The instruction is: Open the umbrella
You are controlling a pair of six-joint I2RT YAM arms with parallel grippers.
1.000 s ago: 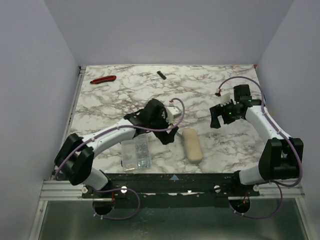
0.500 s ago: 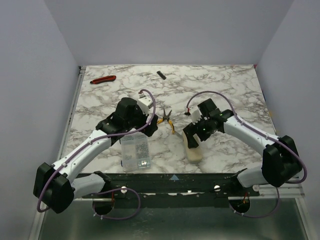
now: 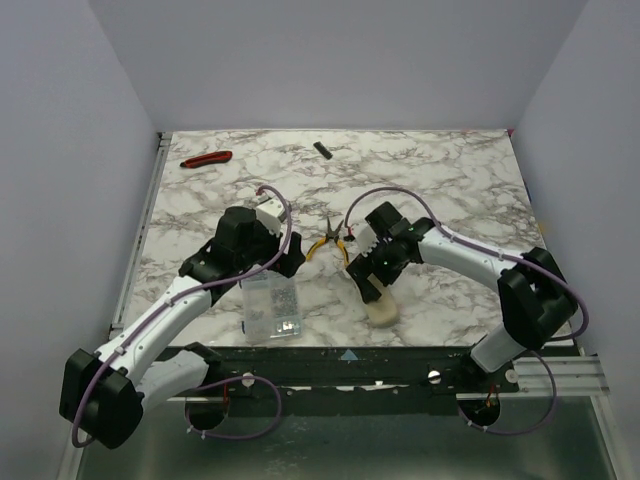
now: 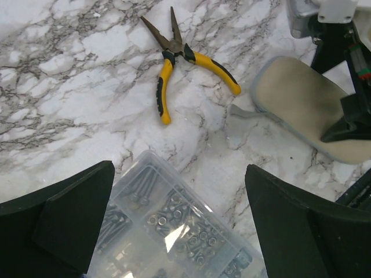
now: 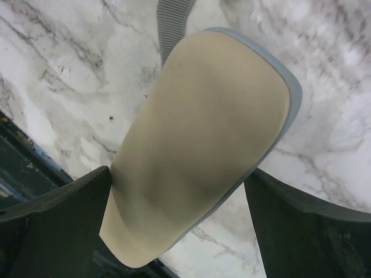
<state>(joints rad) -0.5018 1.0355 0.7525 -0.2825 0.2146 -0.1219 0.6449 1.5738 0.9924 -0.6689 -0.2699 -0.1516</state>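
Umbrella (image 5: 203, 116) within spread right pincer (image 5: 177, 174)

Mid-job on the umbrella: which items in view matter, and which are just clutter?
Job: umbrella, packed, straddled by the open right gripper.

Lying about: yellow-handled pliers; clear parts box, below the left gripper; red tool and small black item, far edge.

it was a robot lab bench, not a home: a marble-print table (image 3: 450, 170) boxed in by bare grey walls (image 3: 330, 60), an aluminium rail (image 3: 100, 378) at its near edge. pliers (image 4: 174, 55) lay ahead of the left gripper (image 4: 179, 179), a parts box (image 4: 174, 231) just below its fingers (image 4: 64, 220).
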